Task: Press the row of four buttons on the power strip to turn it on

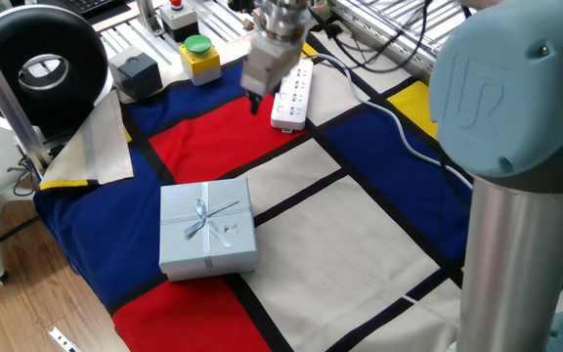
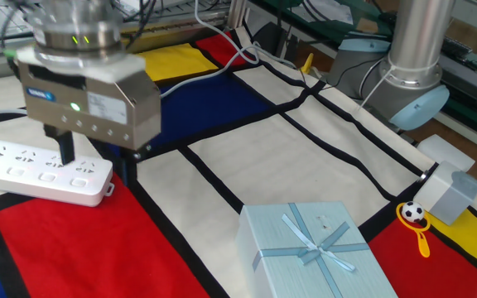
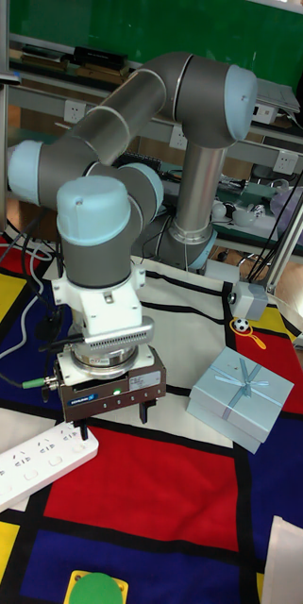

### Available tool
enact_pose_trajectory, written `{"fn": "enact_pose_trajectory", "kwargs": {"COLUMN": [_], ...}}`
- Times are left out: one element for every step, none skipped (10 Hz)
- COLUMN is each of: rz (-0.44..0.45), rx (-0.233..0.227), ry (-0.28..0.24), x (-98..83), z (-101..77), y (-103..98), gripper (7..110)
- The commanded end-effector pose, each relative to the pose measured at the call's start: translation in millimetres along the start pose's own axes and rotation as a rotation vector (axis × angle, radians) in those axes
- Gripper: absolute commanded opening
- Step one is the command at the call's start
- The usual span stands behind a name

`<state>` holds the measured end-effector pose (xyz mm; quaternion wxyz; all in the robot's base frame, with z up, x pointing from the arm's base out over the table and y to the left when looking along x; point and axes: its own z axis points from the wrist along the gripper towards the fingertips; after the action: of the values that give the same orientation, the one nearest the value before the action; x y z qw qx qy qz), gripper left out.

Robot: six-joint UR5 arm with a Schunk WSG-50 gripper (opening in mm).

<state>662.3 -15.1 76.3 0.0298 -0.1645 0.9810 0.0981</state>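
Power strip (image 2: 31, 172), a long white plastic socket strip with a white cable, lies on the worktop (image 2: 305, 157), which is covered by a cloth of red, blue, yellow and white fields with black lines. In the other fixed view it is at the left edge of the frame; in the one fixed view (image 1: 292, 96) it is in the upper middle. My end effector (image 2: 93, 165), a grey box with two dark fingers, hangs above the near end of the strip. One finger (image 2: 65, 149) points down over the strip and the second one is beside the strip's edge, so there is a clear gap between them and they hold nothing. I cannot tell if a fingertip touches the strip. The four small buttons are small but I can see them. A pale blue gift box with a ribbon (image 2: 317, 252) stands well apart, in the lower right of this view.
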Motion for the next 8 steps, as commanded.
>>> {"fn": "enact_pose_trajectory", "kwargs": {"rz": [0.076,0.07,0.076,0.109,0.137,0.179,0.209,0.228], "rx": [-0.017,0.013,0.047,0.089,0.135,0.173,0.18,0.175], "ry": [-0.057,-0.061,-0.068,-0.066,-0.076,-0.103,-0.121,-0.142], "x": [-30.5,-29.8,-30.9,-29.0,-28.3,-30.0,-31.6,-35.2], "z": [-27.9,-30.2,-31.3,-33.0,-37.1,-43.4,-46.8,-48.6], "y": [14,7,-1,-11,-20,-28,-30,-29], "gripper": [66,66,66,66,22,22,22,7]}}
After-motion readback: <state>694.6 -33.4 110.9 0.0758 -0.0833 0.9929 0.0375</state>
